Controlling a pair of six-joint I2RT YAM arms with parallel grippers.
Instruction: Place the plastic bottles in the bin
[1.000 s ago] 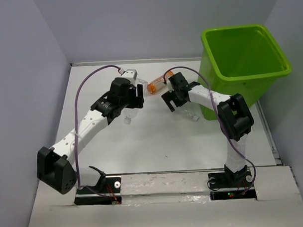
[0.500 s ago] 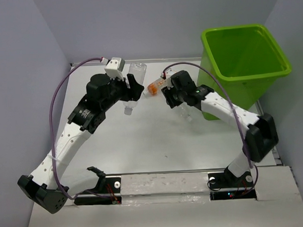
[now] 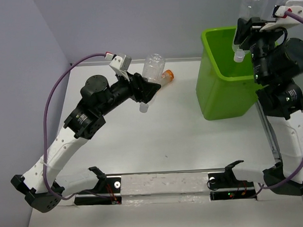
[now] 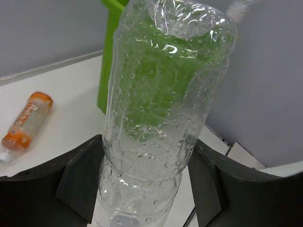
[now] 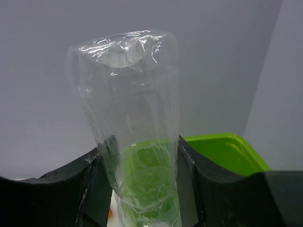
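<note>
- Plastic bottles: one clear bottle [image 3: 153, 67] is clenched in the left gripper [image 3: 144, 90], held above the table [image 3: 167, 138].
- The right gripper [image 3: 248, 31] grasps a second clear bottle [image 3: 252, 3] high over the bin [image 3: 223, 93].
- An orange bottle [image 3: 166, 77] lies on the table, just beyond the left gripper.

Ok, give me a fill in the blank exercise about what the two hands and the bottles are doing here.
1. The right hand holds a bottle above the ____ bin.
2. The left hand is shut on a second bottle; both held bottles are ____.
3. The orange bottle lies on the ____.
Missing words: green, clear, table.
</note>
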